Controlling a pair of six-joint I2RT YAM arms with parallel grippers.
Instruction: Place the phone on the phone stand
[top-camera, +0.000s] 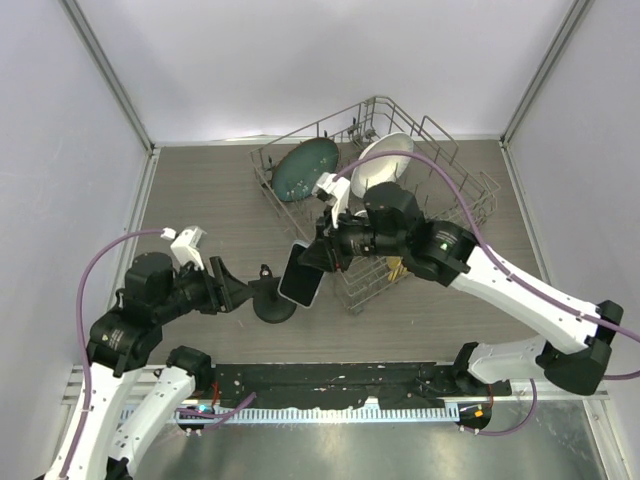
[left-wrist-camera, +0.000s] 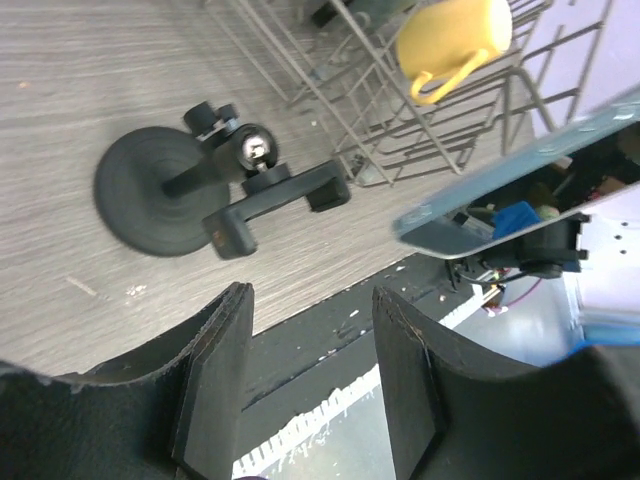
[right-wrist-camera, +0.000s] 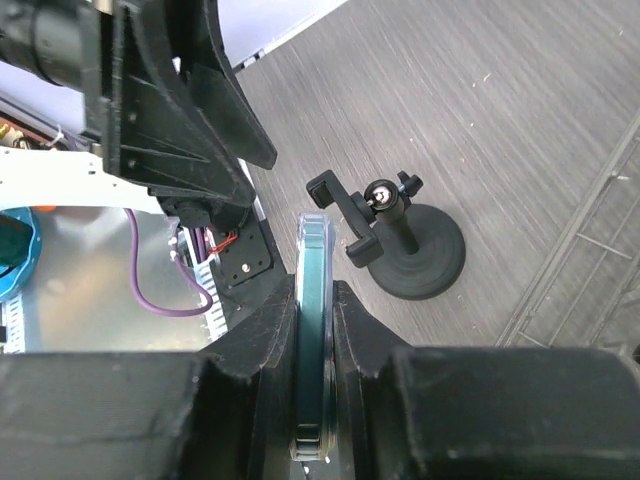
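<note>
The phone (top-camera: 303, 273), dark with a light case rim, is held tilted just right of the phone stand (top-camera: 272, 300). My right gripper (top-camera: 322, 256) is shut on its upper end. In the right wrist view the phone (right-wrist-camera: 313, 250) is edge-on between the fingers of the right gripper (right-wrist-camera: 315, 300), with the stand's disc base (right-wrist-camera: 420, 262) and cradle (right-wrist-camera: 345, 215) just beyond it. My left gripper (top-camera: 236, 293) is open and empty, just left of the stand. In the left wrist view the stand (left-wrist-camera: 160, 190) lies ahead of the left gripper (left-wrist-camera: 310, 330), with the phone's edge (left-wrist-camera: 520, 165) at the right.
A wire dish rack (top-camera: 470, 190) stands behind the phone, holding a green plate (top-camera: 305, 168), a white bowl (top-camera: 385, 160) and a yellow mug (left-wrist-camera: 450, 35). The table's front edge carries the black mounting rail (top-camera: 330, 380).
</note>
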